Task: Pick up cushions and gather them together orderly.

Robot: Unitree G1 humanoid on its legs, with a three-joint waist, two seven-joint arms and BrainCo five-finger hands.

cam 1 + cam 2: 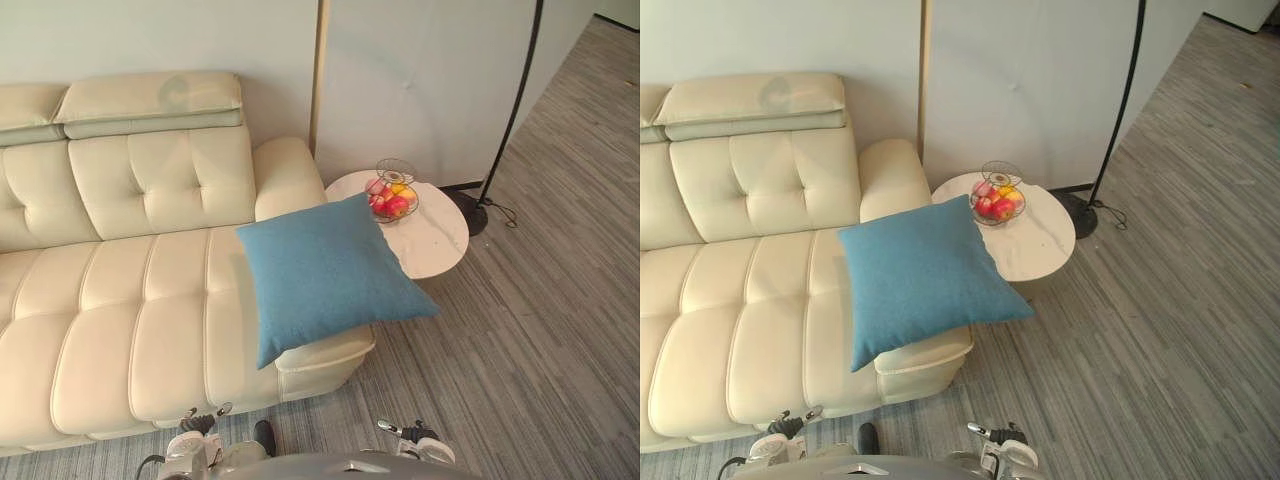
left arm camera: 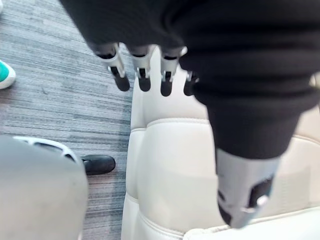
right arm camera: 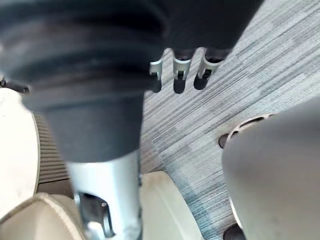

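A square blue cushion (image 1: 325, 275) lies flat on the right end of the cream leather sofa (image 1: 120, 330). It covers the low armrest, and one corner juts out toward the round side table. My left hand (image 2: 118, 67) hangs low by the sofa's front edge, fingers straight and holding nothing. My right hand (image 3: 179, 70) hangs over the grey carpet near the sofa's right corner, fingers relaxed and empty. Both hands are well short of the cushion (image 1: 925, 275).
A round white side table (image 1: 435, 245) carries a wire basket of fruit (image 1: 392, 197) right of the sofa. A black floor lamp (image 1: 510, 130) stands behind it, its base on the striped grey carpet (image 1: 540, 330). A person's shoe (image 2: 5, 75) shows on the floor.
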